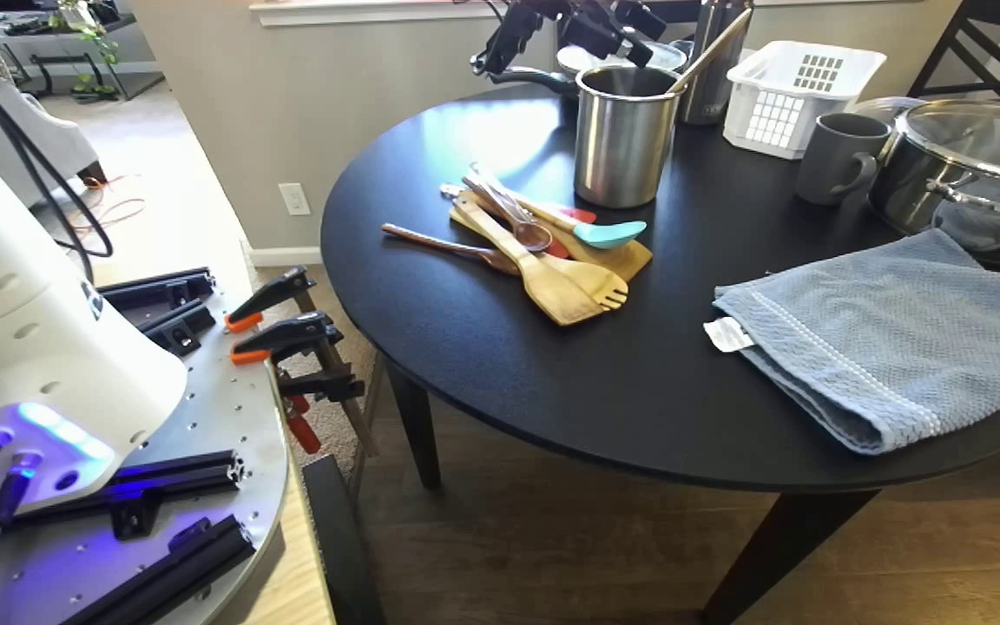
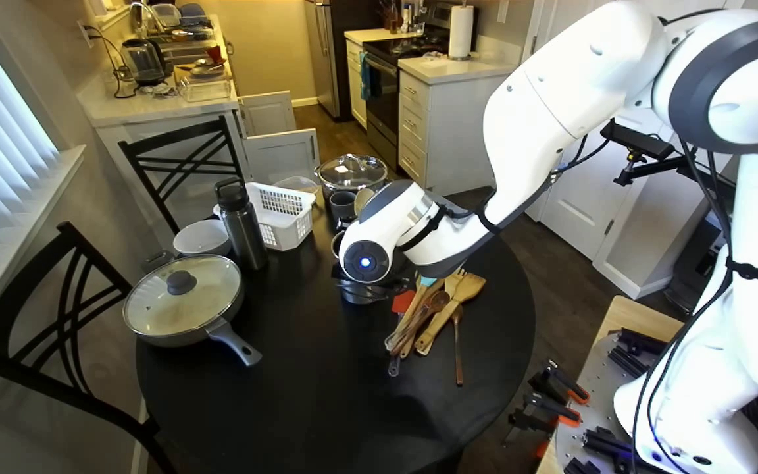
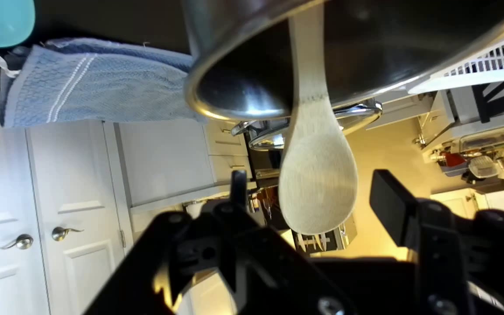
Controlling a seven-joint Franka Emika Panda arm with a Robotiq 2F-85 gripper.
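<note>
Wooden spoon [image 3: 317, 183] leans in canister [image 1: 620, 152].

"What's in front of you?"
"My desk [image 1: 509, 391] is round and black. A loose heap of mostly wooden utensils [image 1: 545, 282] lies on it, a turquoise-headed spoon [image 1: 611, 234] among them."
"And around it?"
"I see a tall steel container [image 1: 624, 148] just beside it and a folded blue towel [image 1: 899, 338] near the edge."
"Anything else?"
"A grey mug [image 1: 834, 161] next to a lidded pot [image 1: 960, 174], a white basket [image 1: 765, 117], a steel bottle [image 2: 246, 230] and a lidded frying pan [image 2: 181, 306]."
</note>
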